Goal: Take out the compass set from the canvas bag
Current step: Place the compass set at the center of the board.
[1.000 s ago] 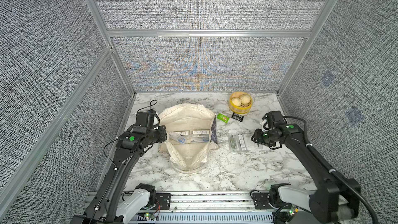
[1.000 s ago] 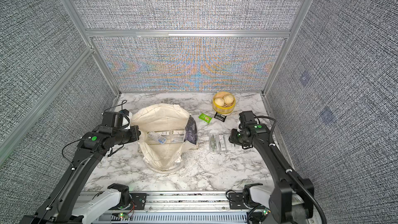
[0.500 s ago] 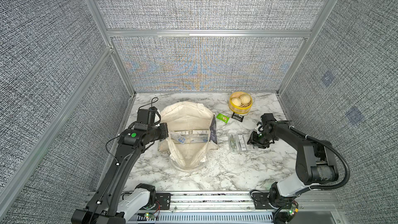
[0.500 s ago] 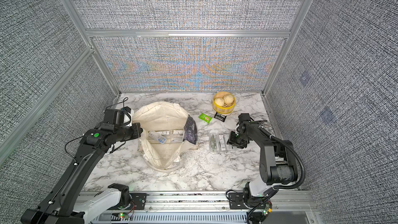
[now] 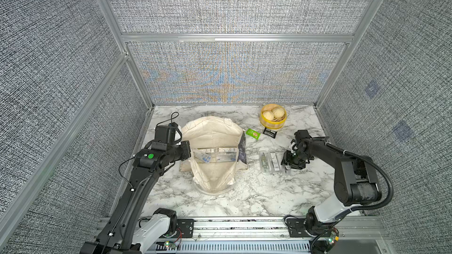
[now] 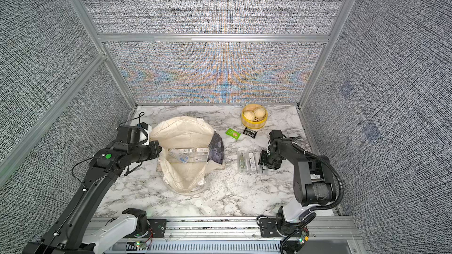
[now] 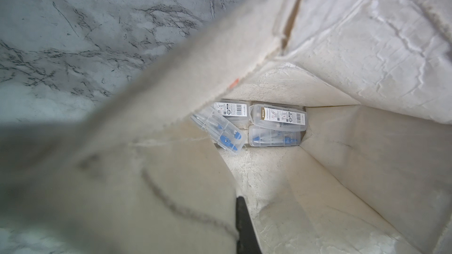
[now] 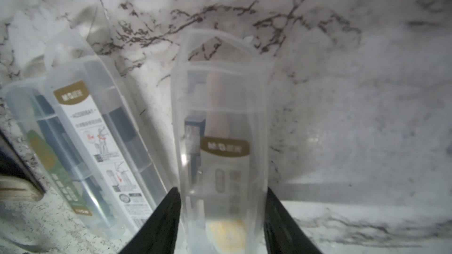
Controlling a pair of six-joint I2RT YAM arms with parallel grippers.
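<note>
The right gripper point(image 8: 221, 218) sets a clear case point(image 8: 220, 123) on the desk point(image 5: 244, 199), jaws loosening; left gripper point(image 5: 187, 149) clenched on the bag point(image 5: 212, 133); next, reach inside again.

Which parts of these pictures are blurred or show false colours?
Left wrist view: the canvas bag edge near the lens is blurred, the cases deep inside sharp. Right wrist view: the clear case near the lens is soft. Both top views: rainbow moiré on the back wall.

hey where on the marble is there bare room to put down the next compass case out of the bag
Bare marble lies in front of the canvas bag toward the rail, and at the back between the bag and the yellow steamer basket. It is crowded right of the bag: two clear cases, a third at the right end effector, and the green packet and black packet behind.
</note>
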